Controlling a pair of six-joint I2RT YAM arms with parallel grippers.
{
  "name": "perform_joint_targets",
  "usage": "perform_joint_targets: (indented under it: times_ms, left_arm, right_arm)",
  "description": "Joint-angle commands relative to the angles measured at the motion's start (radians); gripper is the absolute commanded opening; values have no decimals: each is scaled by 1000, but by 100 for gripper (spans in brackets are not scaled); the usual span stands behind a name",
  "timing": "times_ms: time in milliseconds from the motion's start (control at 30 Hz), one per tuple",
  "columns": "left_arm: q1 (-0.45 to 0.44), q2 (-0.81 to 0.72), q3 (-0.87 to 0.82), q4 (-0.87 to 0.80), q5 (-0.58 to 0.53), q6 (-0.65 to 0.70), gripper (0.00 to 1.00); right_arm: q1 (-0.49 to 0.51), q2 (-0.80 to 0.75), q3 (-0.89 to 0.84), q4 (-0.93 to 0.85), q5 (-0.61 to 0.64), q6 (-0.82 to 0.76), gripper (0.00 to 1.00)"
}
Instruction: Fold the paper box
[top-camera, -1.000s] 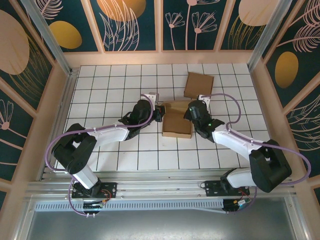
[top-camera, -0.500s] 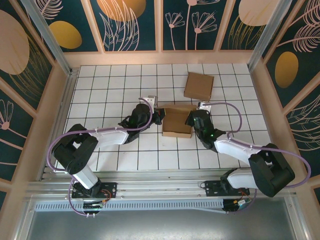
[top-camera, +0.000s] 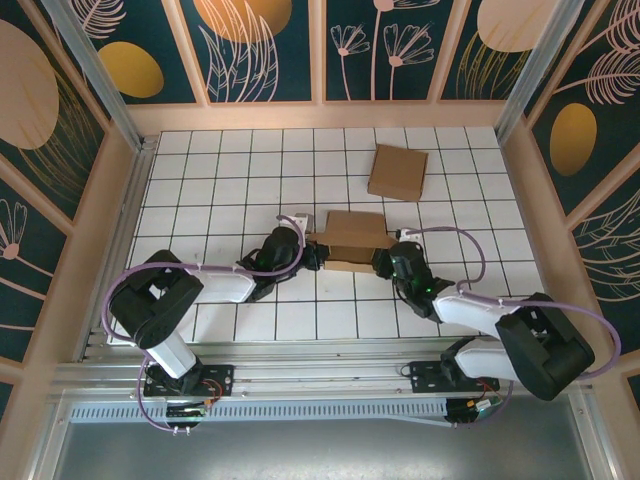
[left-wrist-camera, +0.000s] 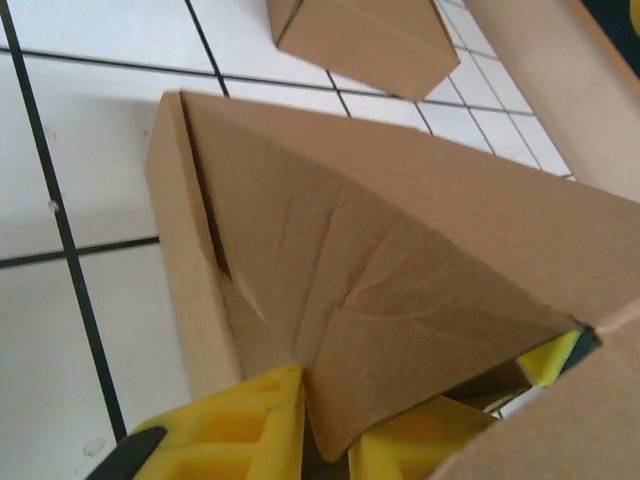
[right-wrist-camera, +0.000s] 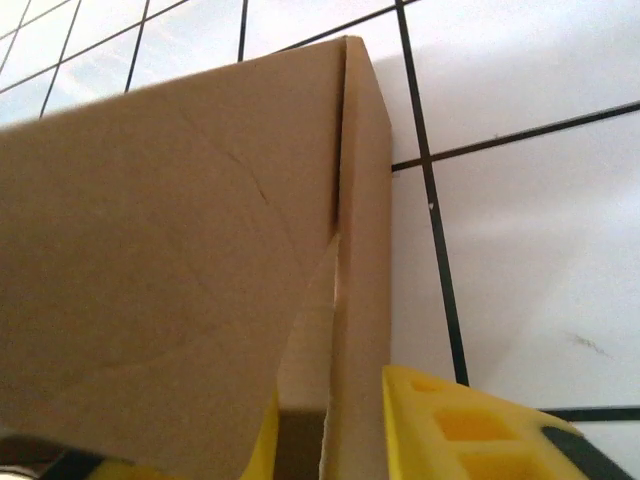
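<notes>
worktop (top-camera: 220, 170): white tiled grid with loads of free room around the job, so nothing needs crowding.
paper box (top-camera: 355, 232): sits about dead centre of the worktop. Its lid panel is tipped over the tray but doesn't look tucked in, so the fold isn't done.
second box (top-camera: 397, 172): closed-up one at roughly 1 o'clock from the paper box, well apart, safe to ignore.
left hand (top-camera: 316, 254): at the paper box's 8 o'clock, with yellow fingers (left-wrist-camera: 250, 420) either side of a creased flap corner. Can't tell if it's pinching or just straddling.
right hand (top-camera: 384, 262): at the 4 o'clock corner, straddling the side wall. Same story, grip unclear.
doing it well: both hands should probably press evenly, steer the flap inside the wall along its crease, and go easy on that wrinkled panel.
</notes>
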Motion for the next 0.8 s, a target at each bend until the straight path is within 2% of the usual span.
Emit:
perform_joint_targets:
  times_ms: [0, 100, 167, 267, 367, 500, 767]
  left_arm:
    - [-8, -10, -17, -31, 16, -38, 25]
    - [-13, -27, -22, -34, 17, -41, 37]
    - [-18, -39, -22, -41, 14, -43, 41]
    - [-25, -61, -33, -44, 7, -49, 43]
    - [-38, -80, -42, -42, 8, -57, 43]
    - [-61, -130, -66, -54, -8, -73, 47]
    - [-84, -314, -155, -113, -48, -99, 49]
  right_arm:
    - [5, -78, -14, -28, -33, 5, 41]
    - [6, -133, -22, -55, -80, -16, 54]
    - [6, -168, -22, -77, -119, -27, 63]
    - [6, -225, -29, -108, -178, -49, 75]
    - [5, -295, -31, -146, -200, -58, 97]
    - [6, -417, -30, -204, -240, -55, 99]
    - [5, -572, 75, -392, -210, -46, 99]
